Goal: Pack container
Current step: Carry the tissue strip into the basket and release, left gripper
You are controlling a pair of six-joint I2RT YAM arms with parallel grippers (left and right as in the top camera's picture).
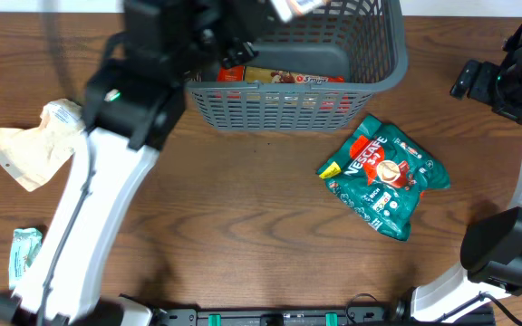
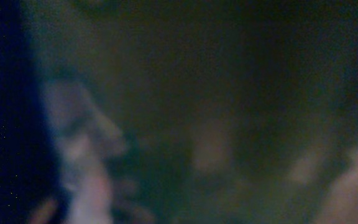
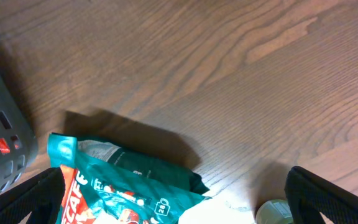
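Here: dark grey slotted container (image 1: 279,110), red packet (image 1: 284,79) inside.

The only furniture in sight is a table (image 1: 243,217) of brown wood, with the grain running in long wavy bands across its top. Light falls evenly from above and leaves soft shadows on the wood. The right wrist view catches a pale sheen at its bottom edge, right of centre. The left wrist view is dark and blurred, perhaps murky green, and shows nothing of the room for certain.
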